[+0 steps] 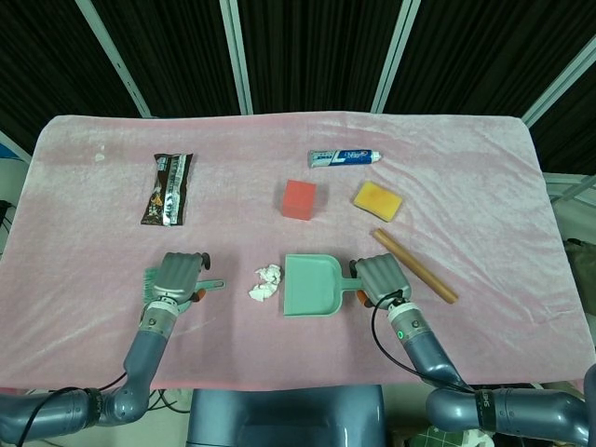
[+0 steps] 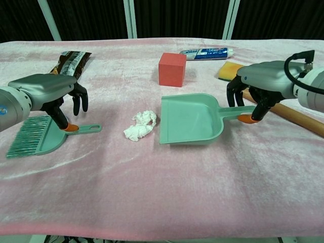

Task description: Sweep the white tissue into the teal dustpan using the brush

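We take the teal dustpan (image 2: 190, 119) as our landmark; it is held just above the desk (image 1: 484, 177), which is covered in pink cloth, with its open mouth toward the white tissue (image 2: 140, 125). The crumpled tissue sits just beside that mouth, on its left in both views, apart from both robot hands.

The right robot hand (image 2: 260, 86) grips the dustpan handle, fingers curled over it and an orange-tipped thumb under it in the chest view. The head view shows the same robot hand (image 1: 379, 278) covering the handle end.

Further left of the tissue lies the brush (image 2: 43, 135), bristles pointing away from the dustpan, handle pointing toward it. The left robot hand (image 2: 53, 93) hangs over the brush where head meets handle, fingers curled downward, orange thumb tip touching the plastic; we cannot tell whether it actually grips the brush yet.

Beyond the dustpan we note a red cube (image 1: 299, 199), a toothpaste tube (image 1: 345, 157), a yellow sponge (image 1: 378, 200) and a wooden stick (image 1: 415, 266) just beside the right robot hand. A snack packet (image 1: 169, 189) lies beyond the brush.
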You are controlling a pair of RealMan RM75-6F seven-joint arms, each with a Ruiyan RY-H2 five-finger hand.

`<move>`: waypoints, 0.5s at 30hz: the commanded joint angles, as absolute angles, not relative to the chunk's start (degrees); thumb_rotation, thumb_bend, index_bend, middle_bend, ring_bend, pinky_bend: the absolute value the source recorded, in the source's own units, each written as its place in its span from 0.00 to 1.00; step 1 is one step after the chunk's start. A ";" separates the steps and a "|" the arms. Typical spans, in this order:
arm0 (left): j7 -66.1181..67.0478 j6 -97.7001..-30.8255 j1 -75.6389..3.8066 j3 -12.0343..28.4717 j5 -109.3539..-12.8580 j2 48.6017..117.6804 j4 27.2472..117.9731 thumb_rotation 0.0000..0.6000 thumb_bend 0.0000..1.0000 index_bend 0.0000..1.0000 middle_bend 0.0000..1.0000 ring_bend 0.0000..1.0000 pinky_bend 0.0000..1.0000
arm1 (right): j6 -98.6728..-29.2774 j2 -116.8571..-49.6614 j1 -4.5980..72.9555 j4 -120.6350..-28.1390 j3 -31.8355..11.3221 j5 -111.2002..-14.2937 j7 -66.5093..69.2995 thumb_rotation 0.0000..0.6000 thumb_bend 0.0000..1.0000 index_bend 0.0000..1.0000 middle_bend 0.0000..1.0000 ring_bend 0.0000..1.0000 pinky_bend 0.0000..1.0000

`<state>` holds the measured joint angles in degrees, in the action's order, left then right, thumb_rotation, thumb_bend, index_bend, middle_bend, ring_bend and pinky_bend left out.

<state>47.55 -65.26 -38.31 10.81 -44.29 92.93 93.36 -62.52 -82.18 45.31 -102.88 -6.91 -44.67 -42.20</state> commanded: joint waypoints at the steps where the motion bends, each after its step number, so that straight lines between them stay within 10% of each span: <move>1: 47.53 -65.30 -38.58 10.30 -43.87 93.46 92.78 1.00 0.23 0.44 0.48 0.88 1.00 | -62.61 -82.21 45.36 -102.86 -6.83 -44.61 -42.13 1.00 0.59 0.66 0.66 0.71 0.76; 15: 46.79 -66.12 -39.14 9.01 -42.94 94.96 90.58 1.00 0.25 0.45 0.50 0.89 1.00 | -62.67 -81.95 45.60 -102.62 -6.50 -44.18 -41.49 1.00 0.58 0.66 0.66 0.71 0.76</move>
<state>46.83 -66.15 -39.10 9.04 -42.99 94.91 90.61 -62.68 -81.95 45.60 -102.62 -6.49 -44.18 -41.50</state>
